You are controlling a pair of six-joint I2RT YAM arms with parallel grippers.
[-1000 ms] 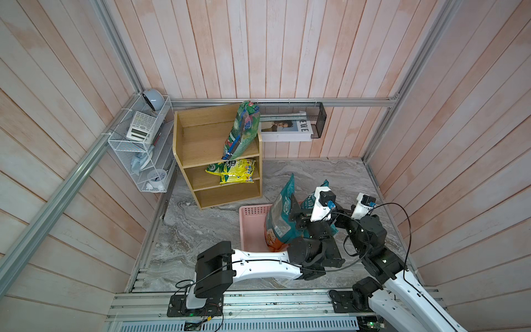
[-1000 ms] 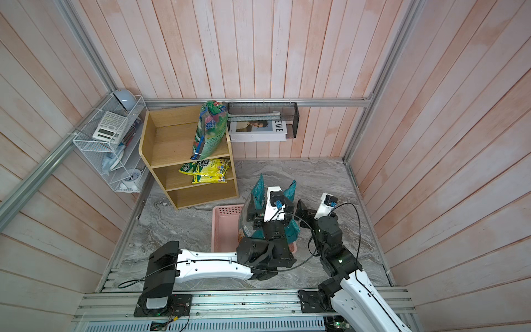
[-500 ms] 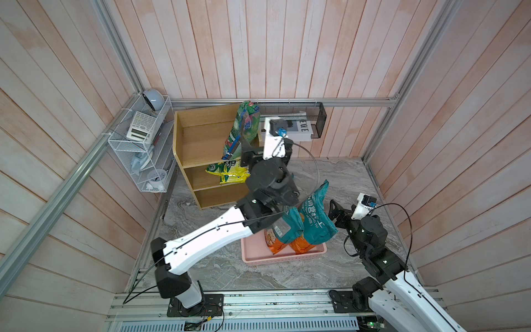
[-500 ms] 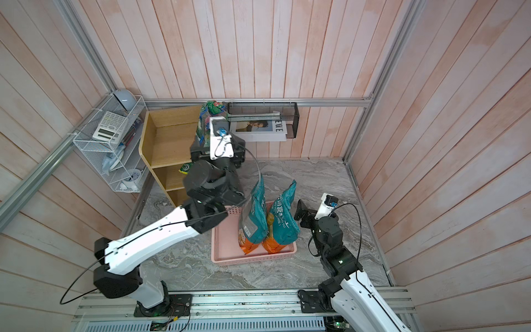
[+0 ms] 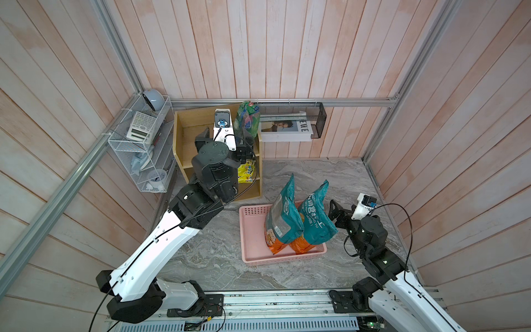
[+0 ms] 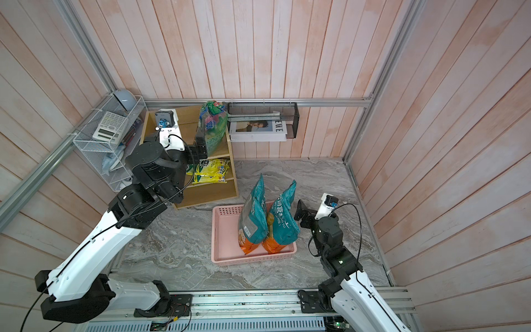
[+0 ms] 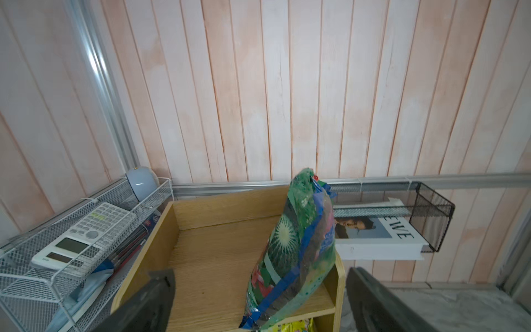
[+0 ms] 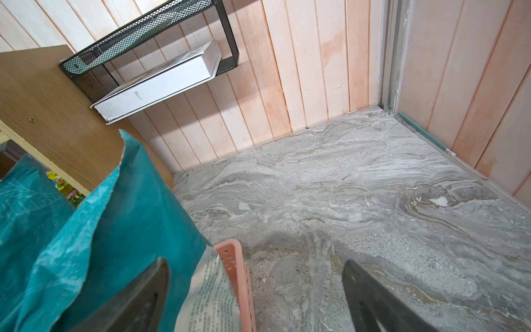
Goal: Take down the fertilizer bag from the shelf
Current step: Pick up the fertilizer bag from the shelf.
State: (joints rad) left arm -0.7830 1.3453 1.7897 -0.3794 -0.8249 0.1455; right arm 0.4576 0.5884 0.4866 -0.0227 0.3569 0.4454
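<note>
The fertilizer bag (image 5: 247,117) (image 6: 212,123) (image 7: 298,244) is green and multicoloured with a strip of blue tape. It stands on the top tier of the tan wooden shelf (image 5: 184,138) (image 7: 218,258), leaning on the right side panel. My left gripper (image 5: 227,143) (image 7: 258,274) is open and held high in front of that tier. The bag's lower end shows between its fingers, untouched. My right gripper (image 5: 334,212) (image 8: 255,263) is open and well above the floor, beside the teal bags (image 5: 314,218), holding nothing.
Two teal-and-orange bags stand upright in a pink basket (image 5: 253,235) (image 8: 238,270) on the marble floor. A yellow bag (image 6: 211,171) lies on the shelf's middle tier. A white wire rack (image 5: 138,149) hangs left of the shelf. To its right, a black mesh basket (image 5: 319,120) holds a book.
My left arm has swung up from the teal bags at the basket to the shelf's top tier, its jaws wider. The teal bags now stand free in the basket. The right arm barely moved.
</note>
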